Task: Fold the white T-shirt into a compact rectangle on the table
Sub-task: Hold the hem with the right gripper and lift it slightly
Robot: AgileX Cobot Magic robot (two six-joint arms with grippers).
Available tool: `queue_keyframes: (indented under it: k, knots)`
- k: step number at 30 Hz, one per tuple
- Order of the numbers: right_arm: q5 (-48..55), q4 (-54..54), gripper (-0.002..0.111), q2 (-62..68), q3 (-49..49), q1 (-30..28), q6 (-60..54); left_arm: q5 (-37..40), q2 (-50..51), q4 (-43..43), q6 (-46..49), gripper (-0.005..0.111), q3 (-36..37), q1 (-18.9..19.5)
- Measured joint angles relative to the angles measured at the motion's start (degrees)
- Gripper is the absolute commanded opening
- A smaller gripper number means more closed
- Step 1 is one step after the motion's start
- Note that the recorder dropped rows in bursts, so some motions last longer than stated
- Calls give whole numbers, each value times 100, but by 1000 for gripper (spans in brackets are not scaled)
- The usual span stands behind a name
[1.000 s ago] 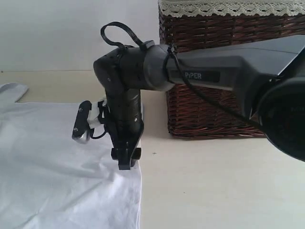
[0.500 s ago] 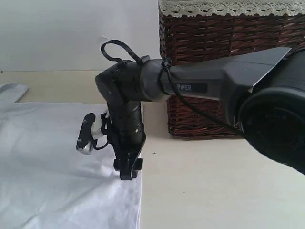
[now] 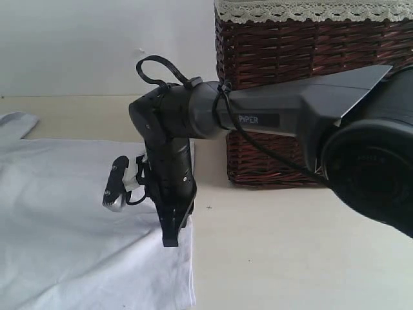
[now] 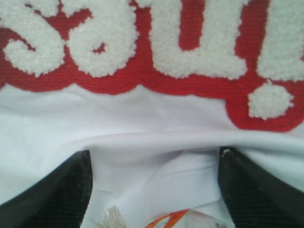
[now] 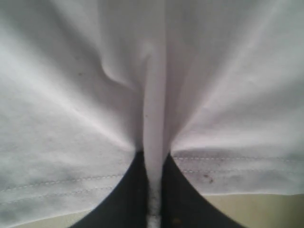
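Light, limp white T-shirt (image 3: 71, 226) lies flat at 8 o'clock on the desk (image 3: 297, 252); right gripper (image 5: 153, 164) fingers clamp its 3 o'clock hem, likely the firmest hold; left gripper (image 4: 153, 159) fingers apart near the lettering (image 4: 114, 42)

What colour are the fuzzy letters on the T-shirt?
The letters are white, edged red; clearest in left wrist view.

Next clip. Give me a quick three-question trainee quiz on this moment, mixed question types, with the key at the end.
1. True or false: the right gripper has its jaws pinched on a fold of the white T-shirt.
2. Which container shows in the exterior view? A) cardboard box B) wicker basket C) metal bin
3. What colour backs the fuzzy letters in the left wrist view?
Key: 1 true; 2 B; 3 red.
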Motion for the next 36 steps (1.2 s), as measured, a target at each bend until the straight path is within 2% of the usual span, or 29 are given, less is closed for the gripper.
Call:
queue_keyframes:
  k: [16, 29, 36]
  knots:
    - [-57, -109, 0, 0, 0, 0, -22, 0, 0, 0, 0, 71, 0, 0]
    - [-1046, -195, 0, 25, 0, 0, -35, 0, 0, 0, 0, 71, 0, 0]
    - [-888, -173, 0, 33, 0, 0, 39, 0, 0, 0, 0, 71, 0, 0]
